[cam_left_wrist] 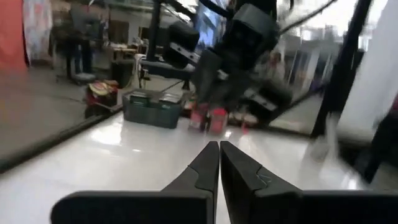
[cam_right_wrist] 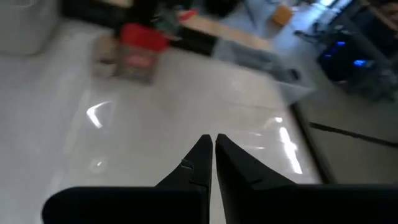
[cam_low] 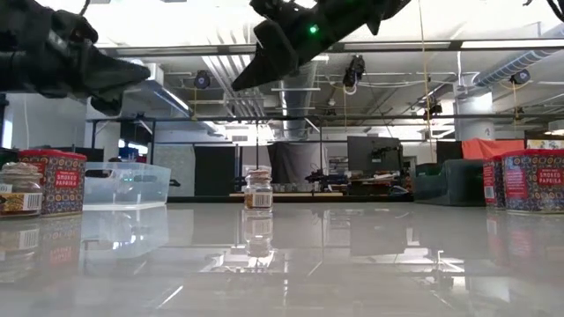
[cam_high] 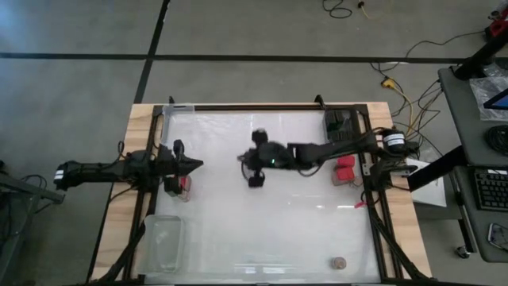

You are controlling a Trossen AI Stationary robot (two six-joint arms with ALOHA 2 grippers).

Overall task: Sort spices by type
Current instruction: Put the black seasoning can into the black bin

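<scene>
Mid-table, jar [cam_low: 258, 187] upright, axis vert.

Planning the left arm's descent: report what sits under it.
A red spice tin pokes out from beneath the left arm, beside the shut left end effector. A small glass jar also shows there.

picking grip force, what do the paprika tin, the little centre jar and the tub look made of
Paprika tin: likely printed metal, glossy patterned sides, red lid.
Centre jar: probably clear glass, see-through, paper label; clear plastic possible.
Tub: thin clear plastic, translucent walls with a rolled rim.
</scene>
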